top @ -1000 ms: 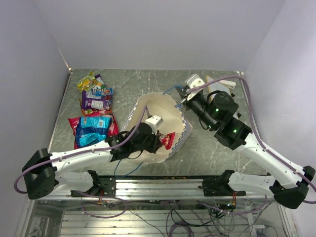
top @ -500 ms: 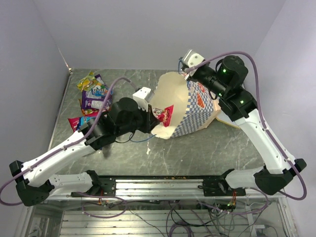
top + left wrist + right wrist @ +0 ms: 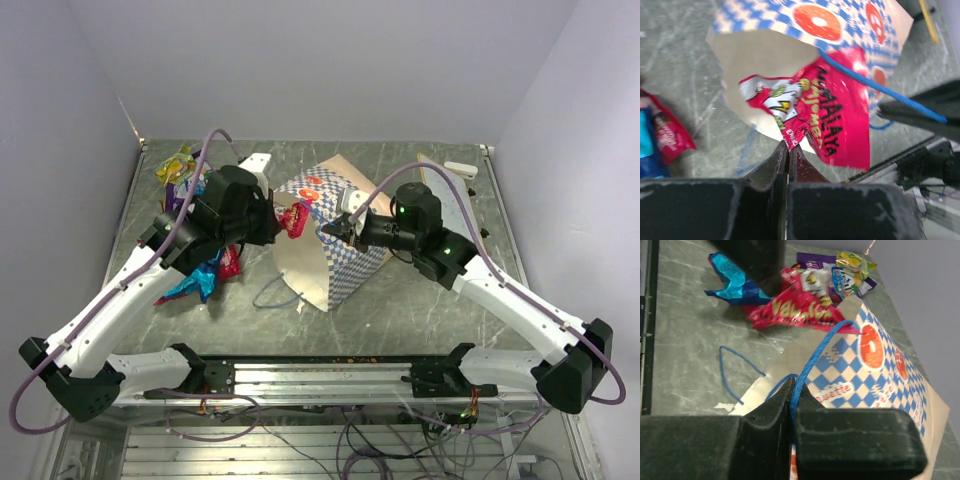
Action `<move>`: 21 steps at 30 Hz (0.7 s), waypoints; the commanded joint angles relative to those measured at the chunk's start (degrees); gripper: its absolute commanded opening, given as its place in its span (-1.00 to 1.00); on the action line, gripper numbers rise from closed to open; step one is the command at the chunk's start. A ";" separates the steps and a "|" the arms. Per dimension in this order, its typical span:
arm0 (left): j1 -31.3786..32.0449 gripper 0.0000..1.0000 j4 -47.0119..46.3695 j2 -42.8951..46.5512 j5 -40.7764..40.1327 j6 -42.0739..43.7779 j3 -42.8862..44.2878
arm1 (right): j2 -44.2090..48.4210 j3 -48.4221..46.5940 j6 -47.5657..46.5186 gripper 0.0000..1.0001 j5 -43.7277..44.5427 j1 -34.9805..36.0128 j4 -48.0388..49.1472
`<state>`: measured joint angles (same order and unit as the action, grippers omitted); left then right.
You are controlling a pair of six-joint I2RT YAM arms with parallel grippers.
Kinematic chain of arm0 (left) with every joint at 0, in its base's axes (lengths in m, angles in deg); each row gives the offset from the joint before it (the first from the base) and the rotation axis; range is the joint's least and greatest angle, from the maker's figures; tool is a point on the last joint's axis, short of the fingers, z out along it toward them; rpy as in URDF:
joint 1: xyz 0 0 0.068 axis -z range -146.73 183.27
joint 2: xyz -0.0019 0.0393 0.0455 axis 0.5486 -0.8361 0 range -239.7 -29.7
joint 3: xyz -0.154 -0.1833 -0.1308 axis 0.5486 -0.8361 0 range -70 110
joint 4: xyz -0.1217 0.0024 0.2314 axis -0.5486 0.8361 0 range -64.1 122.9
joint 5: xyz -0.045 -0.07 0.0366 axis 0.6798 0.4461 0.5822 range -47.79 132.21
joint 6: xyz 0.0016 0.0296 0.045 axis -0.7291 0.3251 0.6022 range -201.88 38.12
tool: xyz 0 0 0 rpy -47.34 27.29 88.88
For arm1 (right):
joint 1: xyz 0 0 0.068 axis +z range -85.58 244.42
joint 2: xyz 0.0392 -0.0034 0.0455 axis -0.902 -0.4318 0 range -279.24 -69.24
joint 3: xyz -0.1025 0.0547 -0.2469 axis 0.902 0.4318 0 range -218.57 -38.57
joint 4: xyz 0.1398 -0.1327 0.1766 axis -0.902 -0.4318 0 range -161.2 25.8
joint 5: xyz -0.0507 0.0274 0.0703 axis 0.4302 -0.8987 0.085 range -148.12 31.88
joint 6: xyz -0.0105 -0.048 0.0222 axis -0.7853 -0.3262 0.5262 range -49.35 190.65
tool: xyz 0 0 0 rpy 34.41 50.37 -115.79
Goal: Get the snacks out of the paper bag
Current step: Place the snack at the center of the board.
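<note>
One red packet [image 3: 825, 125]: pinched by its edge between the closed fingers of the left gripper [image 3: 788, 147], hanging just beyond the tips.
Paper bag [image 3: 350, 262]: tilted, cream mouth right behind the packet, past the left fingertips.
Blue string handle [image 3: 816, 356]: clamped between the pressed-together fingers of the right gripper [image 3: 791, 390], running up past their tips.
Other snacks [image 3: 182, 166]: heaped on the table [image 3: 430, 300], off to the side of the left fingers.

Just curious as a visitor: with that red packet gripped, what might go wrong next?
The left hand pinches only an edge of the red packet, so it may slip. The blue string handle, pinched by the right hand, crosses that packet and might snag it.
</note>
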<state>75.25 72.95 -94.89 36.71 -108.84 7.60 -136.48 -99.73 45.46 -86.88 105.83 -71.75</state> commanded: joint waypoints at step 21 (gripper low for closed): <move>-7.00 -0.86 -11.64 7.20 0.11 5.86 -1.90 | -0.82 -1.95 -3.23 -1.00 24.32 -3.15 7.97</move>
<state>68.36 65.93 -88.73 39.92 -104.49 5.53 -136.13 -101.39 46.25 -61.68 104.65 -67.53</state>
